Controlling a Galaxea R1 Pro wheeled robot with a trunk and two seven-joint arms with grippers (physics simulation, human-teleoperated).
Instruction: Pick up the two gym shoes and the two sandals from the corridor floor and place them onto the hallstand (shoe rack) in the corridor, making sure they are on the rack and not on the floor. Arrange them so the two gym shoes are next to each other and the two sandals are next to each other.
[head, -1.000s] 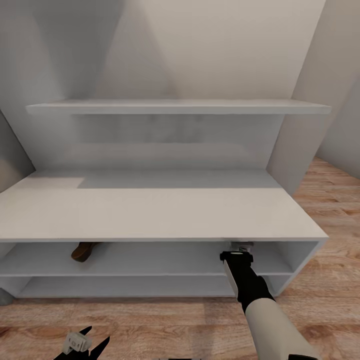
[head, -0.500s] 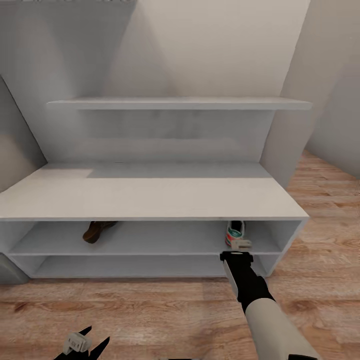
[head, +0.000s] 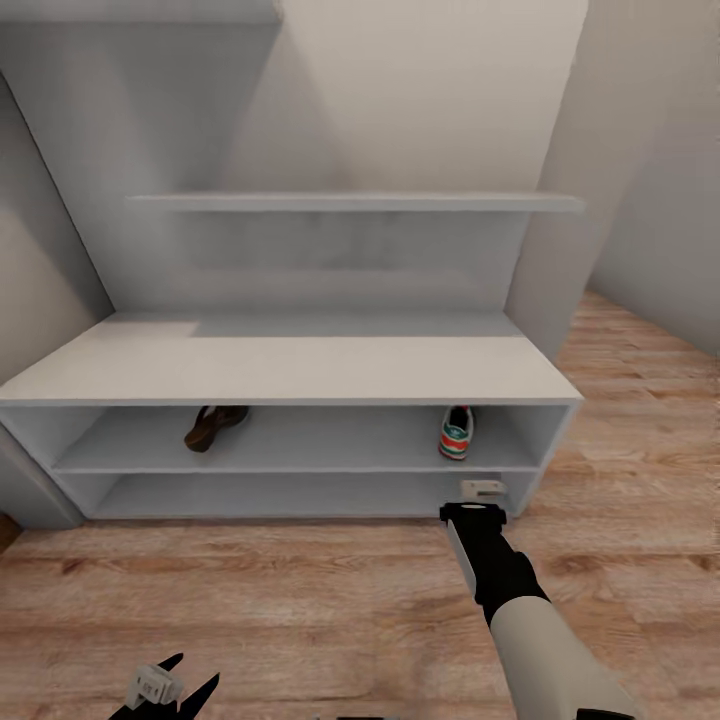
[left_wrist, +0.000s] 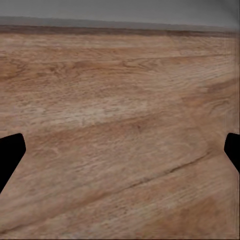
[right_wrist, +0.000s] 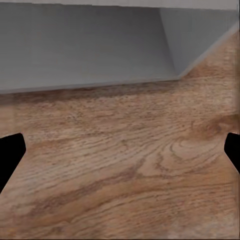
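Observation:
The hallstand stands against the wall ahead, with a wall shelf above it. In its upper compartment lies one dark brown sandal toward the left. One white gym shoe with a green stripe and red heel lies toward the right. My right gripper hangs low in front of the rack, below and apart from the gym shoe. It is open and empty, with the corridor floor under it in the right wrist view. My left gripper is open and empty over the floor.
Wood plank floor stretches between me and the rack. A grey wall panel borders the rack's left end, and a pale wall corner rises at its right end. The rack's lower compartment holds nothing in view.
The whole view has drawn back from the rack. My right gripper, earlier inside the upper compartment, is now outside it, and the gym shoe lies with the sandal on that shelf.

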